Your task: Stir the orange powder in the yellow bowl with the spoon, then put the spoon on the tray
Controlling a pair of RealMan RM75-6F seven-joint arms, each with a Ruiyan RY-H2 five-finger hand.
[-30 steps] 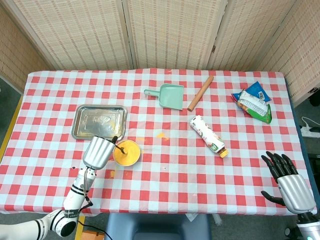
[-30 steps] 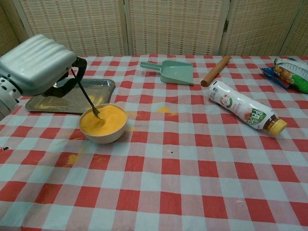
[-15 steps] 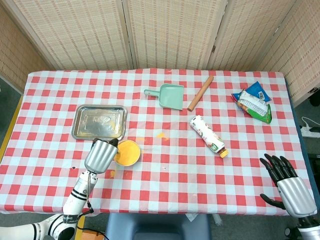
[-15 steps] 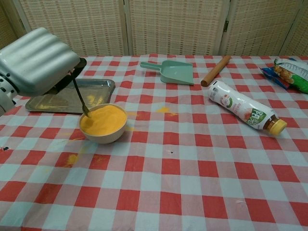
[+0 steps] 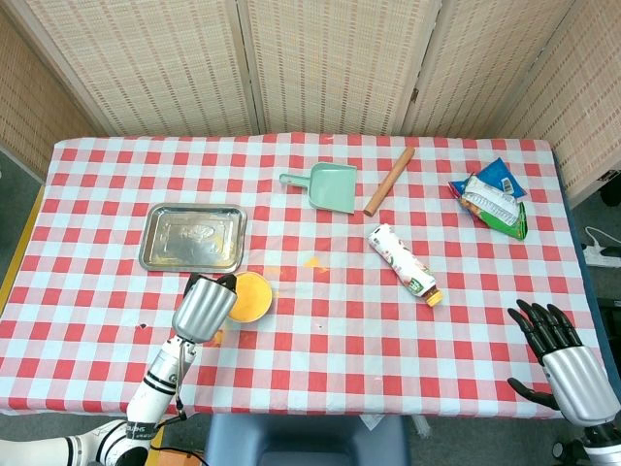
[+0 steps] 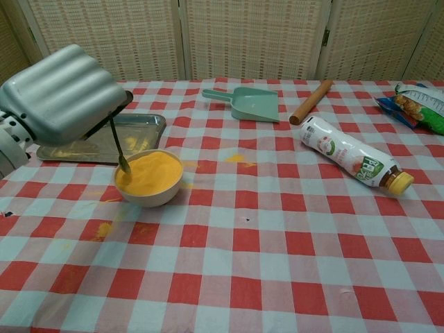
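1. Spoon [image 6: 118,149] is held by the left hand [image 6: 64,97], fingers clamped on its handle; the shaft runs steeply down, its tip in the orange powder [image 6: 150,173] at the left edge of the yellow bowl [image 6: 154,197].
2. Just beyond the bowl, up-left, lies the tray [image 5: 193,238], nearest this hand.
3. Checked bench [image 5: 320,320] carries a dustpan [image 5: 328,186], rolling pin [image 5: 389,181], bottle [image 5: 405,263] and snack bags [image 5: 491,198].
4. Right hand [image 5: 565,361] hangs idle at the front edge, fingers apart.
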